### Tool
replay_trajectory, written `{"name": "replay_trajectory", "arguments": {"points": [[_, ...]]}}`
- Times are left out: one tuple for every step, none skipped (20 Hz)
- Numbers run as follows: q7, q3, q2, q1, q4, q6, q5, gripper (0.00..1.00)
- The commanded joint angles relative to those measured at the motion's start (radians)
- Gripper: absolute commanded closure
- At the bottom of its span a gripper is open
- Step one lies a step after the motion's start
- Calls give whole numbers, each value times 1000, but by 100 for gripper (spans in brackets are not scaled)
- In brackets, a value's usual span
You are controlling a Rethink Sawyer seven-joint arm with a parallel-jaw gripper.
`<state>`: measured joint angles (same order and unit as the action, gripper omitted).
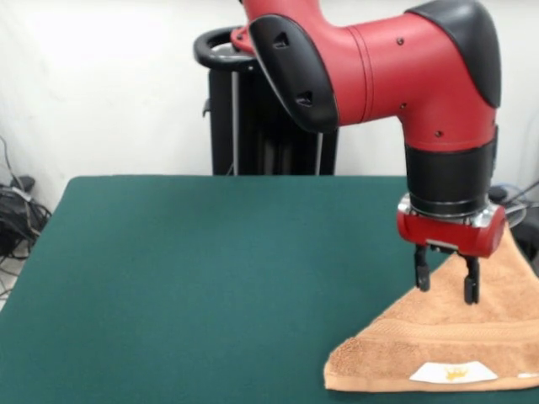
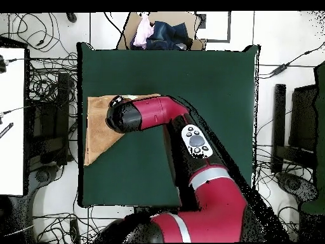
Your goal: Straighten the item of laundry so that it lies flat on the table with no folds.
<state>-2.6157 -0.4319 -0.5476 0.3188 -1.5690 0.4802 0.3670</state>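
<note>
The item of laundry [image 1: 438, 345] is a peach-orange towel folded over into a triangle. It lies at the table's [image 1: 210, 269] front right corner, with its white label [image 1: 452, 371] on the near edge. My gripper [image 1: 446, 282] hangs straight down over the triangle's near part. Its two black fingers [image 1: 421, 273] are apart, open and empty, with tips well above the cloth. In the overhead view the towel [image 2: 98, 133] lies by the left edge of the table [image 2: 190, 82], and the arm's wrist [image 2: 120, 116] hides the gripper.
The black pedestal [image 1: 253, 109] stands behind the table's far edge. Cables [image 1: 17, 210] lie on the floor at the left. In the overhead view a box of clothes [image 2: 159, 35] sits beyond the table's top edge and a white surface [image 2: 13, 121] is at the left.
</note>
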Motion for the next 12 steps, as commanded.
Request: {"name": "replay_trajectory", "arguments": {"points": [[263,-82,45,-10,56,145,63,0],[274,-86,54,-4,60,148,67,0],[281,-88,62,2,58,144,72,0],[280,-85,64,3,51,136,79,0],[283,-84,67,6,43,129,85,0],[285,-83,69,10,34,123,90,0],[289,-83,70,15,25,119,96,0],[295,-86,72,19,23,120,97,0],[300,-88,73,22,21,122,99,0],[306,-91,74,25,19,123,101,0],[312,-94,75,29,16,124,102,0],[318,-96,76,32,14,125,104,0]]}}
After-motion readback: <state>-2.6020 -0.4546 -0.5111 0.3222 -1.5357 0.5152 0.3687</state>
